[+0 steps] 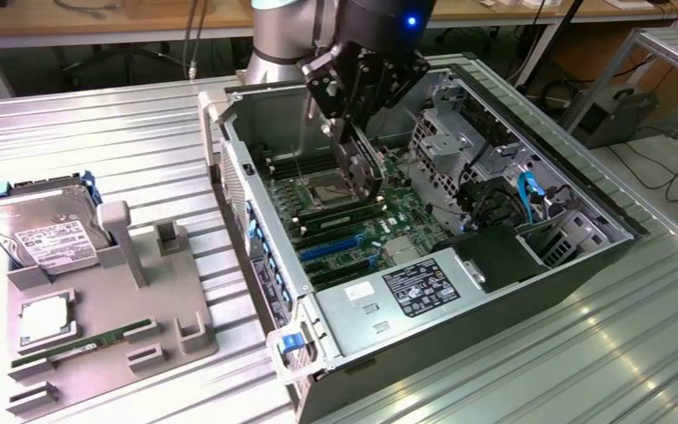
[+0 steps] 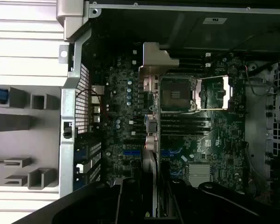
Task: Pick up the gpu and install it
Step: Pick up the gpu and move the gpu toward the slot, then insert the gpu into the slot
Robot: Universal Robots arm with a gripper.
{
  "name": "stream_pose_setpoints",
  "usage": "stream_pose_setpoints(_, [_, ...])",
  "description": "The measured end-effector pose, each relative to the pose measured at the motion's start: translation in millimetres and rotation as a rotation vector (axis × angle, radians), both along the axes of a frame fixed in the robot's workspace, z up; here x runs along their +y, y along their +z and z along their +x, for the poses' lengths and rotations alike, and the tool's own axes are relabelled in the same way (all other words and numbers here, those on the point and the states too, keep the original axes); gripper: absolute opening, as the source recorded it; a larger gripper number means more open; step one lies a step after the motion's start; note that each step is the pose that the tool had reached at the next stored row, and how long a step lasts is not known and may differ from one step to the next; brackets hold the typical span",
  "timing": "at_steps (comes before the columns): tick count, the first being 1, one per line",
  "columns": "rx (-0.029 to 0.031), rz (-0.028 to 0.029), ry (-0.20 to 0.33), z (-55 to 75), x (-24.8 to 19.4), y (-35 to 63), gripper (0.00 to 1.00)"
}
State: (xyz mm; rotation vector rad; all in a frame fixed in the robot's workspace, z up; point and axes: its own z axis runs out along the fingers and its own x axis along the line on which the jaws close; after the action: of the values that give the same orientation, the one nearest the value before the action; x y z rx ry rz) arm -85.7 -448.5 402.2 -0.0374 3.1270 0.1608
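Observation:
The gpu (image 1: 364, 172) is a thin dark card hanging edge-down inside the open computer case (image 1: 257, 265), above the motherboard (image 1: 404, 212) near the CPU socket (image 1: 329, 189). My gripper (image 1: 357, 124) is shut on its upper edge. In the wrist view the gpu (image 2: 150, 140) runs edge-on away from my gripper (image 2: 151, 198), with its silver bracket (image 2: 155, 57) at the far end. It hangs over the board, crossing the blue expansion slots (image 2: 130, 152). These blue slots (image 1: 336, 246) lie toward the case's rear. Whether the card touches the board I cannot tell.
A grey holder (image 1: 139, 300) on the exterior view's left carries a silver hard drive (image 1: 40, 234), a square chip (image 1: 42, 318) and a green memory stick (image 1: 80, 344). Inside the case, a drive cage (image 1: 457, 132), blue cables (image 1: 528, 199) and a black shroud (image 1: 498, 258) stand to the right of the card.

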Motion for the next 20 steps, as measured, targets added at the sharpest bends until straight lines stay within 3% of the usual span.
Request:
stream_pose_setpoints(4, [-0.0001, -0.0004, 0.000, 28.5, 0.0, -11.5, 0.26])
stream_pose_setpoints(7, [0.0008, -0.0009, 0.000, 39.5, 0.0, -16.0, 0.26])
stream_pose_setpoints(20, [0.0025, -0.0007, 0.000, 40.8, 0.0, -16.3, 0.26])
